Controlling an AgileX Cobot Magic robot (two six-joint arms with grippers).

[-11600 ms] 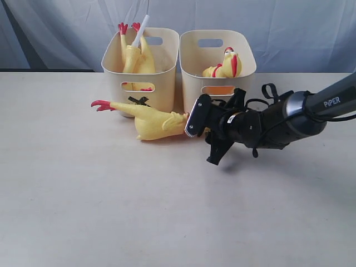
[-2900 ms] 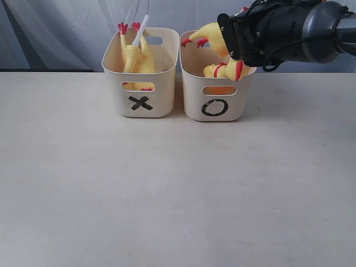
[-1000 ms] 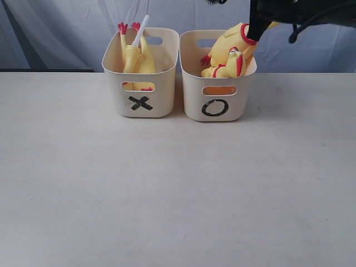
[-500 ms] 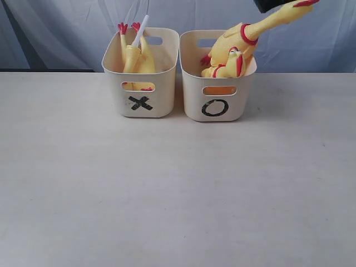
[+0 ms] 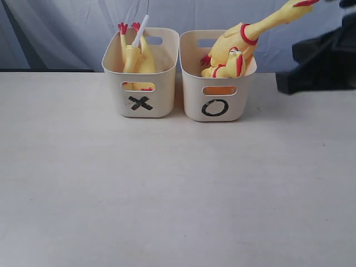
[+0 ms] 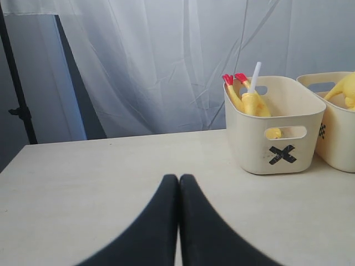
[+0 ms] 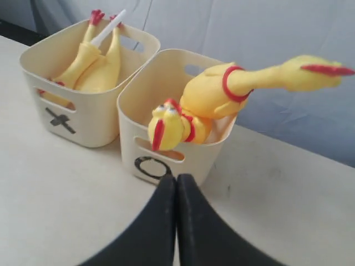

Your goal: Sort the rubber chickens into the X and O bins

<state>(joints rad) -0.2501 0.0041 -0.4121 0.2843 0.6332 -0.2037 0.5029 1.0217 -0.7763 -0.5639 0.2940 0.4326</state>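
Two cream bins stand side by side at the back of the table. The X bin holds a large rubber chicken feet up, beside a white stick. In the O bin a second large chicken lies slanted, its long neck and head jutting over the rim to the upper right, with the smaller chicken piece below it. My right gripper is shut and empty, raised high near the O bin. Well off to the side of the X bin, my left gripper is shut on nothing.
A pale curtain hangs behind the bins. My right arm shows as a dark blurred shape at the right edge of the exterior view, beside the O bin. The white table spreads out in front of the bins.
The right gripper has let go of the large chicken, which now rests in the O bin with its neck sticking out. The right arm has risen from low over the table.
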